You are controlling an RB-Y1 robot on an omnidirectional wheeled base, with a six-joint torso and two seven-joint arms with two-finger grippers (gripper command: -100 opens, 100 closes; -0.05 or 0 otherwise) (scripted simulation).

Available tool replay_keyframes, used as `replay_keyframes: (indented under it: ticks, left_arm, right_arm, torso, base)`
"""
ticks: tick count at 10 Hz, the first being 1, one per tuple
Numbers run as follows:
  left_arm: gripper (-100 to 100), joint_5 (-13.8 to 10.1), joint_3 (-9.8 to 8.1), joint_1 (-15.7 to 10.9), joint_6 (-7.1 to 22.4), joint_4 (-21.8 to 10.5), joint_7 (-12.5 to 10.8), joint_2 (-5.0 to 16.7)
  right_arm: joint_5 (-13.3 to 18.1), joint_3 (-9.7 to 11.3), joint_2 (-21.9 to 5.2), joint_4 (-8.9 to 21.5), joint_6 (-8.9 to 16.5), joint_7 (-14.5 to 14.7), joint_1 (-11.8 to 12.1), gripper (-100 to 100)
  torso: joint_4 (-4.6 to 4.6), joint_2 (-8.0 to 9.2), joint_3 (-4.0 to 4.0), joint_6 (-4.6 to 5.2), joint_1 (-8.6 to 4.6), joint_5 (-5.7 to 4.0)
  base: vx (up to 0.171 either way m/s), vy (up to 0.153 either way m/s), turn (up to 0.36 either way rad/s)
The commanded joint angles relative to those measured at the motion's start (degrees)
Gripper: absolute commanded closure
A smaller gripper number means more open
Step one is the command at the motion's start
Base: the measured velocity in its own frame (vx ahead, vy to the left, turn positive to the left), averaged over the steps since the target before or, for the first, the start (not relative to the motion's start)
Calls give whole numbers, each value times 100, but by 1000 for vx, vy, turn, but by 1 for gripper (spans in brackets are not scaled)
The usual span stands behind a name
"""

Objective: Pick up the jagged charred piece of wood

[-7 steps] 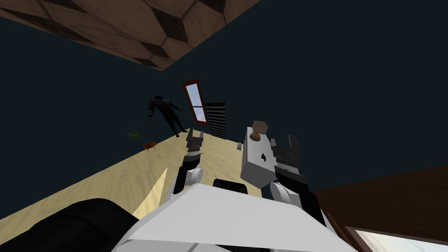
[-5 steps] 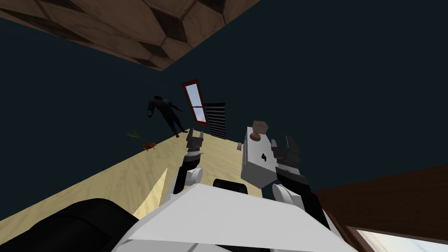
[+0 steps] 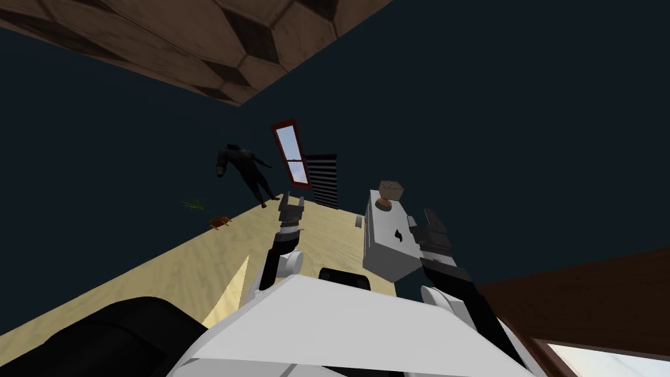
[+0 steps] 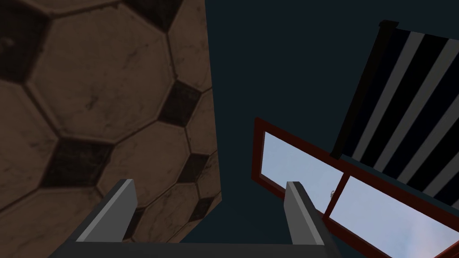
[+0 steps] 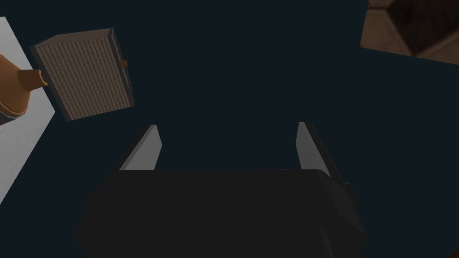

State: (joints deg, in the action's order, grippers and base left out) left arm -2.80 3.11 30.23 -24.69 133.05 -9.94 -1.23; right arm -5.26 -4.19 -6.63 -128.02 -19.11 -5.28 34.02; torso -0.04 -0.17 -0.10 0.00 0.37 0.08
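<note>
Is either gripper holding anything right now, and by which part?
Nothing is held. Left gripper and right gripper both stand open and empty; the black jagged piece lies on the white cabinet.

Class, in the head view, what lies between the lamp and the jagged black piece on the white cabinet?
Nothing: in the head view, only bare white cabinet top separates the lamp from the jagged black piece.

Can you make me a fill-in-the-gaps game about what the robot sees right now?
1. The cabinet under the jagged black piece is ___.
2. The lamp stands on that cabinet, ___ from the robot than the piece.
3. The left gripper and the right gripper both have ___ fingers.
Missing words: white, farther, open.
</note>
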Motion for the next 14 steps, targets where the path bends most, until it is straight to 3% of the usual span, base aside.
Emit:
replay_keyframes:
  ticks: [1,3,5,12,14]
  left_arm:
    - [0,0,0,0,0,0,0,0]
    - [0,0,0,0,0,0,0,0]
    - [0,0,0,0,0,0,0,0]
    - [0,0,0,0,0,0,0,0]
    - [0,0,-1,0,0,0,0,1]
  right_arm:
    - [-94,-195,-203,58,276,-126,161,-100]
    - [-156,-319,-309,127,472,-204,241,-100]
    - [-305,-586,-503,293,838,-388,404,-100]
    - [-594,-1018,-760,611,1732,-737,639,-100]
    - [-828,-1319,-914,867,2169,-1014,776,-100]
  torso:
    - [0,0,0,0,0,0]
    - [-1,-5,-3,0,10,3]
    - [0,-3,-2,0,-6,0]
    - [-2,-10,-6,0,-7,-1]
    - [-2,-9,-5,0,-15,-2]
  base:
    - [47,116,-69]
    - [52,115,-54]
    - [57,94,-66]
    - [55,79,-47]
    - [94,80,-91]
